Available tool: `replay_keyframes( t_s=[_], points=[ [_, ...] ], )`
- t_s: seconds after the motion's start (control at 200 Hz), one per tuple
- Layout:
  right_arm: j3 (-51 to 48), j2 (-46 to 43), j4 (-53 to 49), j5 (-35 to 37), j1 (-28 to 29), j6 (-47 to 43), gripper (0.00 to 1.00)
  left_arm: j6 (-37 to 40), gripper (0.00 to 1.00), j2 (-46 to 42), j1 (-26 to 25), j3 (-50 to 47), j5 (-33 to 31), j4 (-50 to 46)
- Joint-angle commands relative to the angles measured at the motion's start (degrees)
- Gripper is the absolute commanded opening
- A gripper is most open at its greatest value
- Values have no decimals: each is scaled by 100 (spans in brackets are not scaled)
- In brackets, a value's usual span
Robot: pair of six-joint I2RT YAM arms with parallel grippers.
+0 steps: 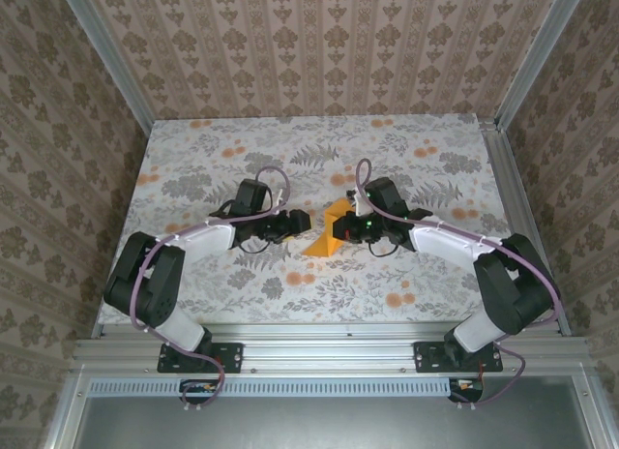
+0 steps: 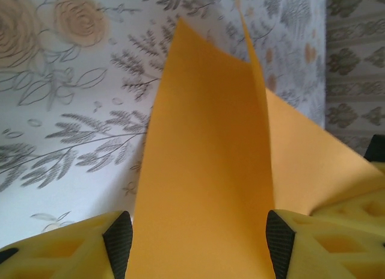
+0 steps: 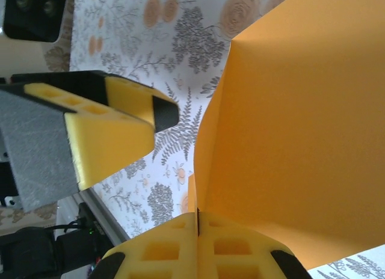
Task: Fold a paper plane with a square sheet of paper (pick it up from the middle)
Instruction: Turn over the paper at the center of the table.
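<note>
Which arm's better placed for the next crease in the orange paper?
Probably left: the left hand is open astride the thin bright orange paper sheet, free to pinch. The right hand is shut on that sheet, anchoring it.

Your left gripper (image 1: 296,224), yellow padded jaws parted at the left edge of the thin bright orange paper sheet (image 1: 321,244), your right gripper (image 1: 348,226) pinched tight on its right side, both arms elbow-bent, reaching inward.

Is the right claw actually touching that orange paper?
Touching: the right wrist view shows the right gripper shut, pinching an edge of the orange paper.
</note>
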Motion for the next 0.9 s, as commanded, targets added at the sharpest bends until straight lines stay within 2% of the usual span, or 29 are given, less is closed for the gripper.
replay_keyframes(
  t_s=[0.0, 0.14, 0.46, 0.895],
  points=[
    [-156, -204, 155, -269, -9, -21, 0, -691, 66, -97, -31, -132, 278, 876],
    [-243, -268, 381, -381, -19, 77, 0, -1114, 66, 61, -120, -164, 333, 1464],
    [-392, -369, 758, -512, -69, 258, 0, -1545, 66, 430, -368, 12, 453, 1997],
    [-560, -414, 1108, -671, -203, 438, 0, -1814, 62, 396, -517, 306, 552, 2213]
  ],
)
